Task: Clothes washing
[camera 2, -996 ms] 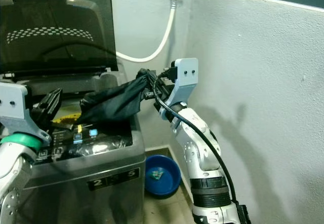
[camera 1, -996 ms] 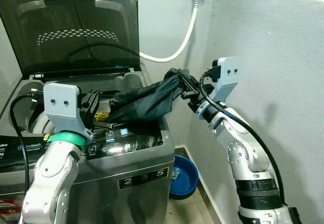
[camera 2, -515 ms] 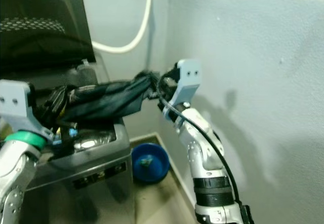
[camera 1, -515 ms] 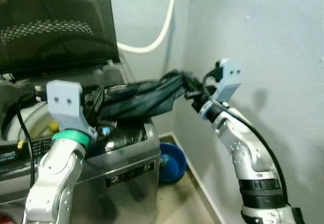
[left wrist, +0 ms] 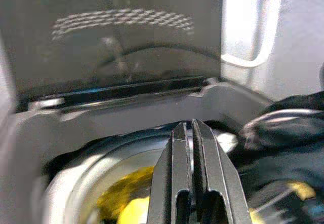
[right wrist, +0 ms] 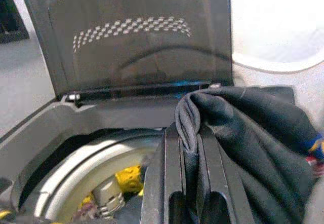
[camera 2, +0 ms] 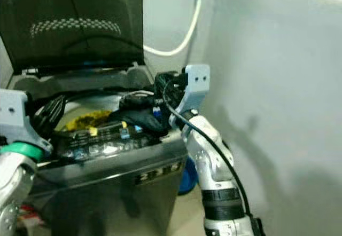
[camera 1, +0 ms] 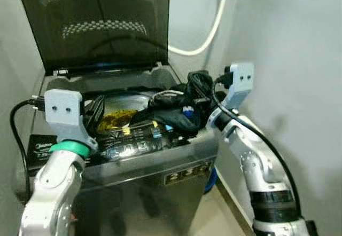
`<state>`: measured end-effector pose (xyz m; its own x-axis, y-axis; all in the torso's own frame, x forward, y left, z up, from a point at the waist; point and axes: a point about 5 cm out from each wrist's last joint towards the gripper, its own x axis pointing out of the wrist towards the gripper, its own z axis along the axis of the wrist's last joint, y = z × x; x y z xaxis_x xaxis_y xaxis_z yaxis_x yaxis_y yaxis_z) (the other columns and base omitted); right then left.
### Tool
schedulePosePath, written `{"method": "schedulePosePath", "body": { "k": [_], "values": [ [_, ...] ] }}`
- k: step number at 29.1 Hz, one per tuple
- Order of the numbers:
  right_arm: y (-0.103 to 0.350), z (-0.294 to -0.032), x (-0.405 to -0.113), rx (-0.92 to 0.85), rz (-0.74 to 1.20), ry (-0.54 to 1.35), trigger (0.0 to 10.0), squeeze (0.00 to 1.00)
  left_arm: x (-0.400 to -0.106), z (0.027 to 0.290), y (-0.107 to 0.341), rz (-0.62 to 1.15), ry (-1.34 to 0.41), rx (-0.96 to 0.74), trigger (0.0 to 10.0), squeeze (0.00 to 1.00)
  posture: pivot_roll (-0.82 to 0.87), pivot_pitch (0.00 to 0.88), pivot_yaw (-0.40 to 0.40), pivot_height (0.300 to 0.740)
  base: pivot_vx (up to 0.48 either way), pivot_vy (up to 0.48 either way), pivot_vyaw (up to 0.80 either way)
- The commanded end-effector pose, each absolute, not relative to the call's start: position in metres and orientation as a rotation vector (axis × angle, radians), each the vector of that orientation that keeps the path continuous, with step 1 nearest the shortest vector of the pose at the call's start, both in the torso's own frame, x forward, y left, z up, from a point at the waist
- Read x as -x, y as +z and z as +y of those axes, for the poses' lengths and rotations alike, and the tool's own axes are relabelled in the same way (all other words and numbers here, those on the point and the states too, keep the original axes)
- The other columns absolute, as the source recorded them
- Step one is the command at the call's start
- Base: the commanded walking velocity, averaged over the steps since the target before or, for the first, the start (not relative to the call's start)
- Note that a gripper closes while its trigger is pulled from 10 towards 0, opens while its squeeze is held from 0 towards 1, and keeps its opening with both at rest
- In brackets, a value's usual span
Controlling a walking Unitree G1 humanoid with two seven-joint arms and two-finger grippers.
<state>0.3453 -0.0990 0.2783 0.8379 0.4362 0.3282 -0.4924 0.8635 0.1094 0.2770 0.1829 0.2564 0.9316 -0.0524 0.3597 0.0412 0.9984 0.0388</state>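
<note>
**Garment at the tub rim, not yet dropped**

Garment (camera 1: 176,110): in the left eye view you have it bunched on the right edge of the washer (camera 1: 160,166), partly over the tub opening and partly on the rim. The right gripper (camera 1: 199,89) is clamped on its upper fold. The left gripper (camera 1: 96,110) sits low over the near left rim. Risk: if you let go here, the part lying on the rim may slide outward and fall down the washer's side toward the wall. Carry it further over the drum before releasing. Against the earlier pictures, the garment was stretched out between the washer and the right gripper off to the right; it now lies gathered over the opening, and the camera has swung so the lid (camera 1: 96,22) sits more centrally.

Right eye view: the hose (camera 2: 176,44) hangs close behind the right arm. A lift or swing backward could catch it.

Left wrist view: the left gripper's fingers (left wrist: 174,183) are pressed together and grasp nothing. Yellow items lie in the drum beneath. A descent from here could strike the drum rim.

Right wrist view: a fold of the garment is pinched between the fingers (right wrist: 167,183). The hold takes in only a thin edge of cloth, so a sharp pull may slip it free early.
</note>
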Motion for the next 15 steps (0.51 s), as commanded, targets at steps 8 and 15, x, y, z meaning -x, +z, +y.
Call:
{"method": "schedulePosePath", "body": {
  "k": [8, 15],
  "values": [
    [0.278, -0.094, -0.344, -0.189, -0.295, 0.516, 10.0, 0.0, -0.278, 0.186, 0.248, -0.287, -0.048, -0.095, 10.0, 0.0, 0.04, 0.031, 0.018, 0.74, 0.0, -0.245, 0.0],
    [0.277, -0.095, -0.343, -0.188, -0.292, 0.514, 10.0, 0.0, -0.28, 0.186, 0.243, -0.271, -0.022, -0.065, 10.0, 0.0, 0.04, 0.029, 0.018, 0.74, 0.0, -0.274, 0.0]
  ]
}}
